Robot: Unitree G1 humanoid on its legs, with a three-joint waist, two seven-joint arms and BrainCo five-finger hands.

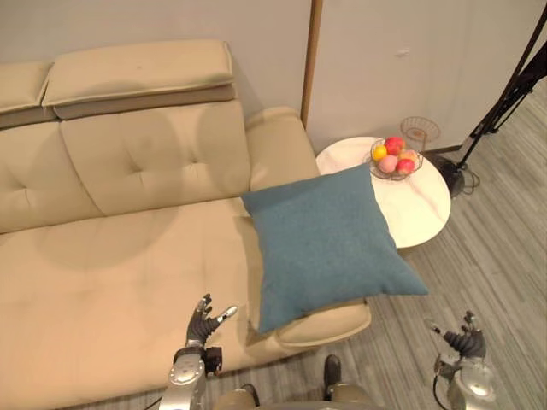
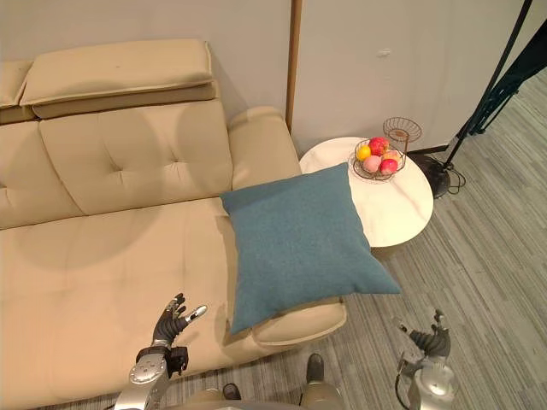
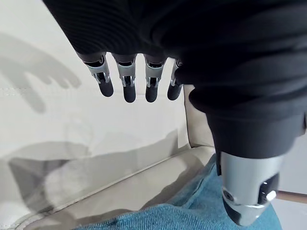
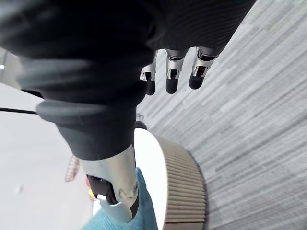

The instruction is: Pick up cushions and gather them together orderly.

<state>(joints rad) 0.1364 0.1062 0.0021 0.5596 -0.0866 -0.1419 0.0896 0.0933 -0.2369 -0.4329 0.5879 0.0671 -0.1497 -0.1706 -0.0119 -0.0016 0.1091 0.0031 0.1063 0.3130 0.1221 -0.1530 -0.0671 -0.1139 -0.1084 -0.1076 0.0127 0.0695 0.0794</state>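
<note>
Fingers (image 3: 127, 84) of the left hand (image 1: 202, 325) hang straight and slightly spread, gripping nothing, over the front of the beige sofa (image 1: 102, 273) seat. The right hand (image 1: 466, 343) is likewise relaxed and empty, low over the grey floor (image 1: 504, 256) past the sofa's end. Between the 2 hands, nearer the left, lies the 1 cushion in sight: a blue cushion (image 1: 329, 243) draped across the sofa's armrest, its far corner reaching toward the round white worktop (image 1: 423, 209), near a wire basket of fruit (image 1: 395, 158). By my reading, the task stands at the approach to the opening pick-up, with nothing gathered yet. The next move likely calls for the left hand to shift to the cushion's near lower corner and the right to rise to its overhanging edge. Both would then close on the fabric and lift it clear of the basket before laying it on the seat.
</note>
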